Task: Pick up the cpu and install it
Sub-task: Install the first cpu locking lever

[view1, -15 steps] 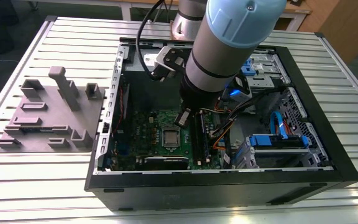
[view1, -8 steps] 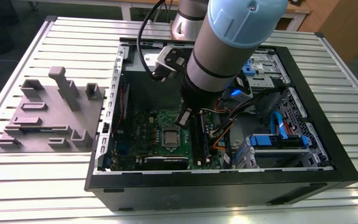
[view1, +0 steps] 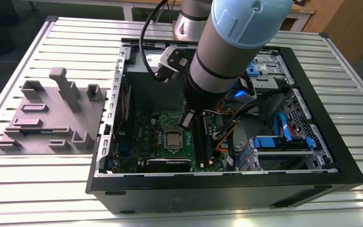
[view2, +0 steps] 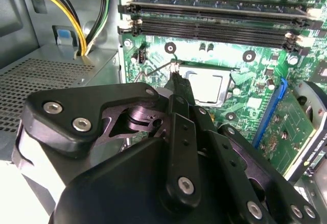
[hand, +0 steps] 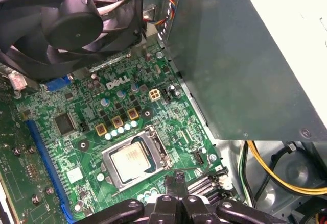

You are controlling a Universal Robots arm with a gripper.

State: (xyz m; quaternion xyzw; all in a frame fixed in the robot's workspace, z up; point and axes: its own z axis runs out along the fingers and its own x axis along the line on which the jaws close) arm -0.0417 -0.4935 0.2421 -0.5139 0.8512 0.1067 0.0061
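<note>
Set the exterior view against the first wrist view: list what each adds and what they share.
Exterior view adds: the arm, the grey plate with upright blocks on the slatted table, and the whole open case with its blue brackets.
First wrist view adds: the black fan, a large grey box and yellow cables.
Shared: the green board, the cpu lying in its socket, and the tool close beside that socket, holding nothing.
</note>
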